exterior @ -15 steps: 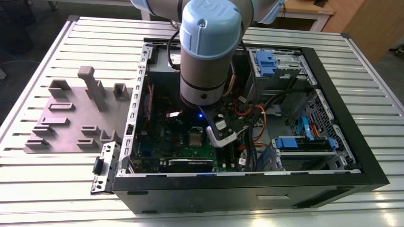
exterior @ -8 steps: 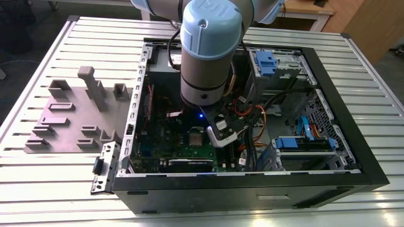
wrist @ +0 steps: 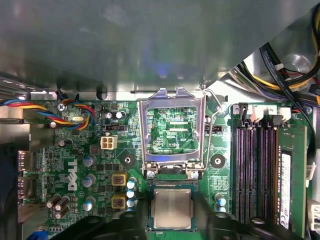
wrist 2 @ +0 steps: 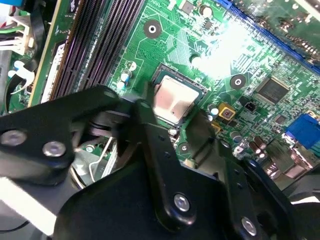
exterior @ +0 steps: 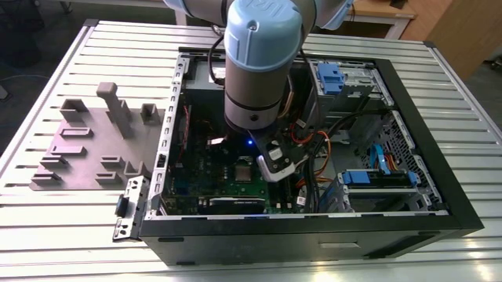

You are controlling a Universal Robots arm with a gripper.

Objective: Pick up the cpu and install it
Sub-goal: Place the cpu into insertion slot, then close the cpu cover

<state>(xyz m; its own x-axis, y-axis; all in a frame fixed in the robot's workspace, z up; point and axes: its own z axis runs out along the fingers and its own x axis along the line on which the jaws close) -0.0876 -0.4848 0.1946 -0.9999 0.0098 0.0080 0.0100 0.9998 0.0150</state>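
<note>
Your gripper hangs low inside the computer case, near the centre of the exterior view. Its fingers stand spread on either side of the cpu, gripping nothing. The cpu lies flat in its socket on the motherboard, with the load frame hinged up just beside it.

Cpu just beside open socket frame

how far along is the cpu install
Not yet done: the cpu sits flat in place on the motherboard. In hand: the gripper hangs close over it. Left: the socket frame stands flipped open, not clamped over the chip.
</note>
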